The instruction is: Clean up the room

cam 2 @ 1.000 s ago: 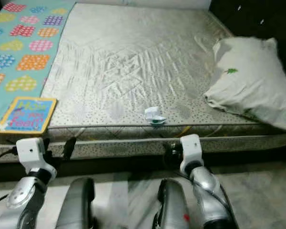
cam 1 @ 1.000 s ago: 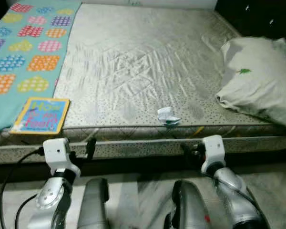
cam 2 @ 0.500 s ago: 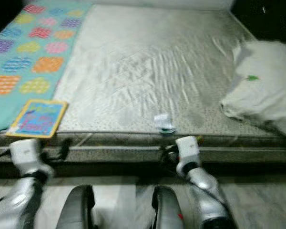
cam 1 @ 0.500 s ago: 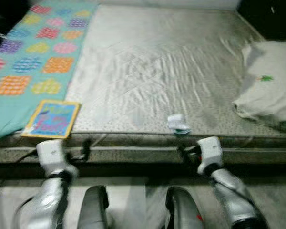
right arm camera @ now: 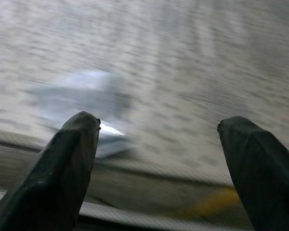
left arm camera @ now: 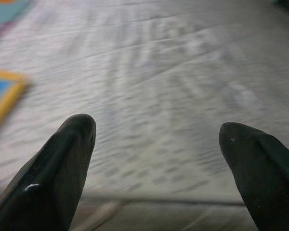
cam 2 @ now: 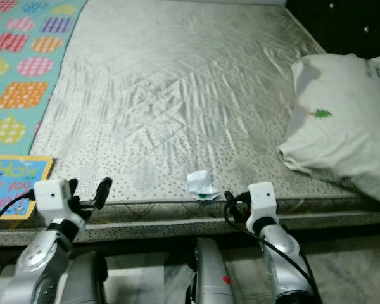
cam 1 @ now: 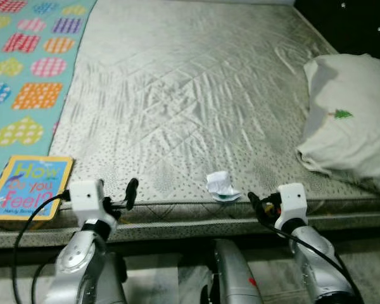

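A small crumpled white wrapper [cam 1: 221,187] with a green spot lies on the grey mattress [cam 1: 190,95], close to its front edge. My right gripper [right arm camera: 159,122] is open just right of the wrapper at the mattress edge, and the wrapper [right arm camera: 86,103] shows blurred ahead of one finger. My left gripper [left arm camera: 156,130] is open over the front edge further left, holding nothing. A yellow-bordered children's book [cam 1: 28,195] lies flat at the front left corner, left of the left gripper.
A teal blanket [cam 1: 25,69] with coloured heart patches covers the bed's left side. A white pillow [cam 1: 351,117] with a small green tree print lies at the right. Dark furniture stands behind the pillow. Marble floor shows below the bed frame.
The camera has moved closer to the bed and tilted, so the whole scene shifted. Both grippers are still near the mattress's front edge.
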Available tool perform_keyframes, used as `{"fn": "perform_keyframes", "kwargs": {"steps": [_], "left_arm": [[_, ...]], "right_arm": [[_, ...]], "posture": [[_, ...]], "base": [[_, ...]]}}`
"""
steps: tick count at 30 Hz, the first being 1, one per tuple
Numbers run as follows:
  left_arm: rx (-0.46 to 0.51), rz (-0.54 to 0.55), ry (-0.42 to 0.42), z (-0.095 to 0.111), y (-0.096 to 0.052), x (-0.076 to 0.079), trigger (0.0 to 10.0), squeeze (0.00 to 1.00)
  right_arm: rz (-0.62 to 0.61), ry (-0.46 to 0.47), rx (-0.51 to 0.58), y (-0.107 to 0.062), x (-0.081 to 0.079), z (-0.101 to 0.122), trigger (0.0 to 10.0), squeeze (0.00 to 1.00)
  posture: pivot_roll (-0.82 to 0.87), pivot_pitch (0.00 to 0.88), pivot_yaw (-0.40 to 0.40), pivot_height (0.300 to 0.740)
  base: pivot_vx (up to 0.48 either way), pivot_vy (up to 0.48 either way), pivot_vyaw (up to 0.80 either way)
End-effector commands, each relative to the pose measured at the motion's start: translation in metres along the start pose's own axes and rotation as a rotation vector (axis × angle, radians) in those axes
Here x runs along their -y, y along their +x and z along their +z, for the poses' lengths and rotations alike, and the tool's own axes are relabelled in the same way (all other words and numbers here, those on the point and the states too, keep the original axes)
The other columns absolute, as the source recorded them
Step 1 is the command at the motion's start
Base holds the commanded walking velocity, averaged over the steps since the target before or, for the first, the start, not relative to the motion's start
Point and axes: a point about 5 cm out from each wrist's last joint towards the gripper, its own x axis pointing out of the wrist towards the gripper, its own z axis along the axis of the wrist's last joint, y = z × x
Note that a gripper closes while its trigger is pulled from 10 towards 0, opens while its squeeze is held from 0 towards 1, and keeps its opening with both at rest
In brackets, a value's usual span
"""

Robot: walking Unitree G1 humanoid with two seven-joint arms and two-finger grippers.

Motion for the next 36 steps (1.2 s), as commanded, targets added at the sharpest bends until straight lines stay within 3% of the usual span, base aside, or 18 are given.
{"fn": "perform_keyframes", "kwargs": {"steps": [1, 14, 20, 27, 36], "left_arm": [[-0.016, 0.013, -0.003, -0.003, -0.002, -0.002, 10.0, 0.00], [-0.036, 0.021, 0.008, -0.005, -0.003, -0.002, 10.0, 0.00], [-0.053, 0.025, 0.019, -0.006, -0.012, -0.004, 10.0, 0.00], [-0.067, 0.033, 0.033, -0.002, -0.030, -0.008, 10.0, 0.00], [-0.107, -0.005, 0.027, -0.004, -0.041, -0.006, 10.0, 0.00]], "right_arm": [[-0.003, 0.004, -0.017, -0.003, 0.001, -0.004, 10.0, 0.00], [0.022, -0.028, -0.025, 0.001, 0.001, -0.004, 10.0, 0.00], [0.065, -0.086, -0.010, 0.015, -0.001, 0.005, 10.0, 0.00], [0.178, -0.240, 0.011, 0.042, -0.025, 0.021, 10.0, 0.00], [0.138, -0.361, -0.108, 0.050, -0.018, 0.012, 10.0, 0.00]], "posture": [[0.02, 0.161, -0.053, 0.565], [0.03, 0.162, -0.051, 0.565], [0.07, 0.187, -0.058, 0.565], [0.14, 0.216, -0.072, 0.565], [0.17, 0.233, -0.068, 0.565]], "base": [[0.000, 0.000, 0.00], [0.000, 0.000, 0.22], [0.000, 0.000, 0.00], [0.000, 0.000, 0.00], [0.000, 0.000, 0.00]]}}
